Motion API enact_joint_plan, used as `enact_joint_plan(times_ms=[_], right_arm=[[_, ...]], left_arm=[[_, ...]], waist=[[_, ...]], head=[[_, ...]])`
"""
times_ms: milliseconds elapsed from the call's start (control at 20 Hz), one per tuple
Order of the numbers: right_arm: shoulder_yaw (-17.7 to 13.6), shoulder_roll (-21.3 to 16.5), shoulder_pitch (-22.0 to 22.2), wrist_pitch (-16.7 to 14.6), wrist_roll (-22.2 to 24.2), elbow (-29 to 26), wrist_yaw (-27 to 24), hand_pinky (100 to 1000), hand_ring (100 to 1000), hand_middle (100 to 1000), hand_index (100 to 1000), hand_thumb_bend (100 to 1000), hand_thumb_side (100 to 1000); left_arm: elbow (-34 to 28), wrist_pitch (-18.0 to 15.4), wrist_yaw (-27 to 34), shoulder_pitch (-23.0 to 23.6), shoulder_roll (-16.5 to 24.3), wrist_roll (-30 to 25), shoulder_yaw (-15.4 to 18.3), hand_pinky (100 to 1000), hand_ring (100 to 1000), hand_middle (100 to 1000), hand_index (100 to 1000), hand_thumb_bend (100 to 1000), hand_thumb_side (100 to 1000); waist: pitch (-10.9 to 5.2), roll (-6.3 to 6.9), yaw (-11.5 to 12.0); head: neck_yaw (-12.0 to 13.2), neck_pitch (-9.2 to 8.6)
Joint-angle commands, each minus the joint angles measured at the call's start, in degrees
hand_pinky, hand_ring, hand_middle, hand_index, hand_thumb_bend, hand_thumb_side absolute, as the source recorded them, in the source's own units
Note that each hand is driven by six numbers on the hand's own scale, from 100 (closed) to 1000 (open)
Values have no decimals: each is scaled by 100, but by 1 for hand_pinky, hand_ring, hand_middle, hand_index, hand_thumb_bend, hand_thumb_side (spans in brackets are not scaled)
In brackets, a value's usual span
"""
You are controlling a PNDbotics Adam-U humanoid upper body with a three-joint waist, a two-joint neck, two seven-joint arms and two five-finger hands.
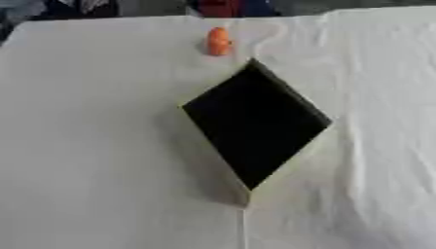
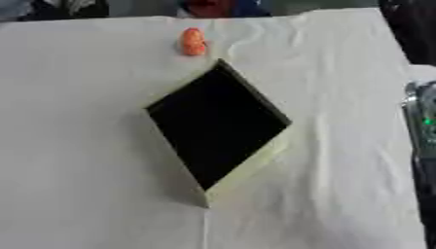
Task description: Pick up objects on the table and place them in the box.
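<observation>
A small orange object (image 1: pixel 219 41) lies on the white cloth near the table's far edge. Just in front of it stands the box (image 1: pixel 296 160), set corner-on like a diamond, with pale walls and a dark inside where I can make out nothing. The orange object is a short way beyond the box's far corner, apart from it. Neither of my hands shows in either view.
A white wrinkled cloth (image 1: pixel 94 146) covers the whole table. At the right edge of the right eye view a dark and silver device (image 2: pixel 422 121) with a green light stands beside the table. Dark shapes and something red lie beyond the far edge.
</observation>
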Motion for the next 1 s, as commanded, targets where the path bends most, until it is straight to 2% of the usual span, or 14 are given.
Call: enact_joint_plan(times_ms=[50,300,450,650,800,1000], right_arm=[[-35,-56,-78,-21,1,-86,60,720,848,648,778,100,733],[-43,-77,-63,-12,-5,-86,54,720,848,648,779,100,733],[-37,-88,-56,-8,4,-86,49,720,848,648,779,100,733],[-26,-89,-71,-14,16,-86,48,721,848,648,779,100,732],[-16,-108,-94,-15,27,-86,45,721,848,648,779,100,732],[7,-127,-131,-13,40,-86,22,720,848,647,779,100,732]], left_arm=[[-109,-56,-40,-11,71,20,72,619,662,743,780,100,629],[-109,-34,-50,-45,112,-7,49,622,664,744,782,100,629],[-108,170,-44,-218,323,-93,-49,623,665,745,784,100,625],[226,433,-23,-724,842,-366,-334,624,666,745,786,100,616],[759,411,-148,-1223,1203,-651,-576,629,671,740,786,100,597],[1525,265,-437,-1911,1381,-1107,-904,633,675,737,780,100,586]], waist=[[-109,1,5],[-113,5,-5],[-129,16,-8],[-133,23,-46],[-110,39,-92],[-56,63,-162]], head=[[-5,45],[-10,41],[-10,48],[-2,36],[44,27],[124,-22]])
